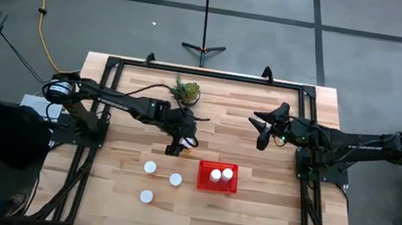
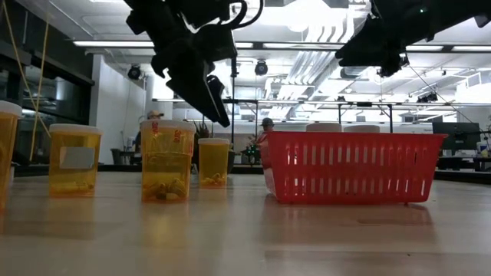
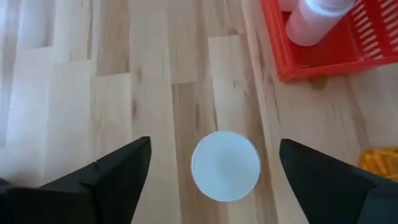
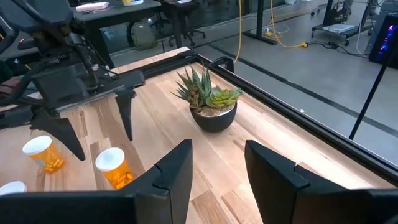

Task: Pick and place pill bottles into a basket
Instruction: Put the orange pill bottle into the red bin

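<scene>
The pill bottles outside the basket have amber bodies and white caps. One stands upright on the table (image 1: 192, 143) under my left gripper (image 1: 180, 144), whose open fingers stand on either side of its cap (image 3: 225, 165), above it and apart from it. Three more bottles stand nearer the table's near edge (image 1: 150, 167) (image 1: 176, 178) (image 1: 146, 195). The red basket (image 1: 202, 177) stands to the right of them and holds two upright bottles (image 1: 215, 175) (image 1: 228, 175). My right gripper (image 1: 262, 134) is open and empty, raised over the table's far right part.
A small spiky green potted plant (image 1: 186, 91) stands near the table's far edge, just behind my left arm; it also shows in the right wrist view (image 4: 211, 102). A black frame (image 1: 206, 73) runs around the table's edges. Bare wood lies between the two grippers.
</scene>
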You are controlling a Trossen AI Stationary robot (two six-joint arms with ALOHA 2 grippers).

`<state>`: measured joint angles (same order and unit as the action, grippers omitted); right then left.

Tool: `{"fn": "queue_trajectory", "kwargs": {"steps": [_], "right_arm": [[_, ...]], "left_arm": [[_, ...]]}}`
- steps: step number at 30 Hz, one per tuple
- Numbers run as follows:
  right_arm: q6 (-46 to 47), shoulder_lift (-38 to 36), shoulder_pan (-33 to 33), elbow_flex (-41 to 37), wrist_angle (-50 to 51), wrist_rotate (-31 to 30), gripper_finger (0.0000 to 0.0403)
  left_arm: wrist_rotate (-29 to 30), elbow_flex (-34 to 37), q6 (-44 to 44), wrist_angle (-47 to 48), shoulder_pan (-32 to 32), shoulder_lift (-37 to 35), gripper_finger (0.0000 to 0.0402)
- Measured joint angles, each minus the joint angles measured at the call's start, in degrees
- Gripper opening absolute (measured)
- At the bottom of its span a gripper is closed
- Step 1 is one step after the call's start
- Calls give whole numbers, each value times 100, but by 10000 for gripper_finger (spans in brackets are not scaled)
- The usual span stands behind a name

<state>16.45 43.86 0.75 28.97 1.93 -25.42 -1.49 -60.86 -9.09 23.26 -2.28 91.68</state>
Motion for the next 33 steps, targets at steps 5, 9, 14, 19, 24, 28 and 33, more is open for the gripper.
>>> {"fn": "queue_trajectory", "kwargs": {"steps": [5,9,14,19,24,28,33], "right_arm": [[-2,0,0,0,35,-1,138],[-1,-1,0,0,54,1,138],[0,0,0,0,68,3,138],[0,0,0,0,81,3,138],[0,0,0,0,83,6,138],[-1,0,0,0,101,6,138],[-2,0,0,0,105,-37,138]], "left_arm": [[-180,0,-11,118,8,69,383],[-187,-9,-31,-42,4,207,373],[-152,2,-229,95,4,521,379],[-150,2,-233,8,4,695,387],[-143,-3,-361,-34,4,807,380],[-141,-4,-470,-144,4,809,365],[-141,0,-479,-135,4,807,347]]}}
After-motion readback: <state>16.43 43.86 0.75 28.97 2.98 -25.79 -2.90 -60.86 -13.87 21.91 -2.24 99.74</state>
